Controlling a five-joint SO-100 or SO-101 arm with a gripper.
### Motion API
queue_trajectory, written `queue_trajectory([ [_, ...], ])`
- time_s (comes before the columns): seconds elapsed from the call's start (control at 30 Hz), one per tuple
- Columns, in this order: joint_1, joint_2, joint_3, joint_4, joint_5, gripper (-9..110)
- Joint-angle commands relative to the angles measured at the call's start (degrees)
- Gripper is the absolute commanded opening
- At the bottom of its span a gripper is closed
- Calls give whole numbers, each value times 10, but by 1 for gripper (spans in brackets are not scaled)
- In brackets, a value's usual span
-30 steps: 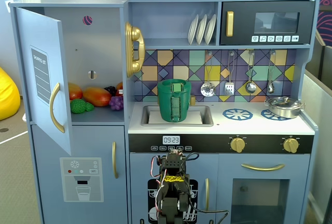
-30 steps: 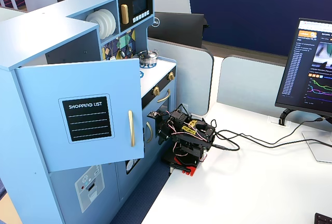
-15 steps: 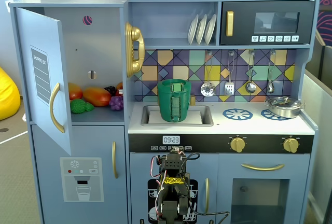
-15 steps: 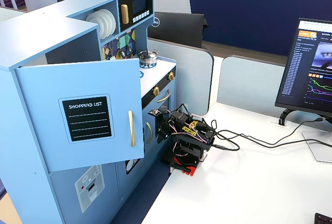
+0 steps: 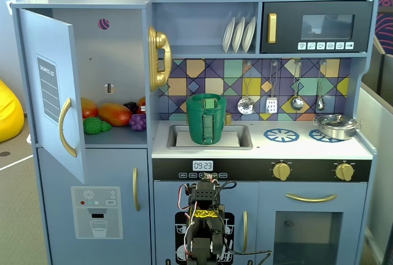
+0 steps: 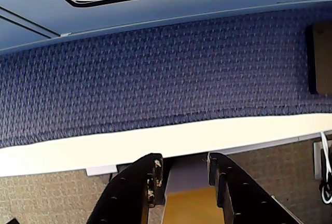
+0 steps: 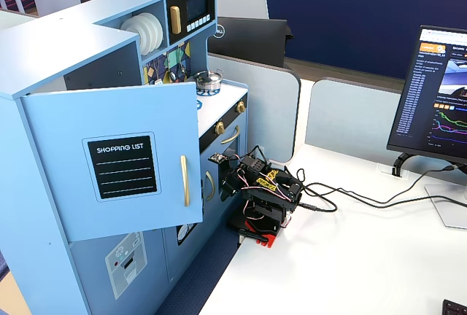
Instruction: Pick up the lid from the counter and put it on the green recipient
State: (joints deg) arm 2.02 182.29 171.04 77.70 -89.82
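Note:
The green recipient (image 5: 210, 119) stands upright in the sink of the toy kitchen, with its ribbed strap handle facing a fixed view. Its top is seen edge-on, and I cannot tell whether the lid rests on it. No separate lid shows on the counter (image 5: 264, 148). The arm (image 5: 206, 216) sits folded low in front of the kitchen, well below the counter, and also shows in the other fixed view (image 7: 263, 191). In the wrist view my gripper (image 6: 184, 157) is open and empty. It points at the white table edge (image 6: 155, 143) and blue carpet (image 6: 166, 73).
A shiny silver pot (image 5: 336, 126) sits on the right burner. The fridge door (image 5: 52, 87) hangs open at the left, with toy fruit (image 5: 113, 115) inside. Ladles (image 5: 245, 102) hang behind the counter. Cables (image 7: 365, 198) and a monitor (image 7: 438, 96) are on the white table.

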Motion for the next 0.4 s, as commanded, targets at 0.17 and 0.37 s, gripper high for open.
queue_trajectory([
  [0.17, -1, -2, 7, 101, 19, 2],
  [0.37, -1, -2, 7, 101, 19, 2],
])
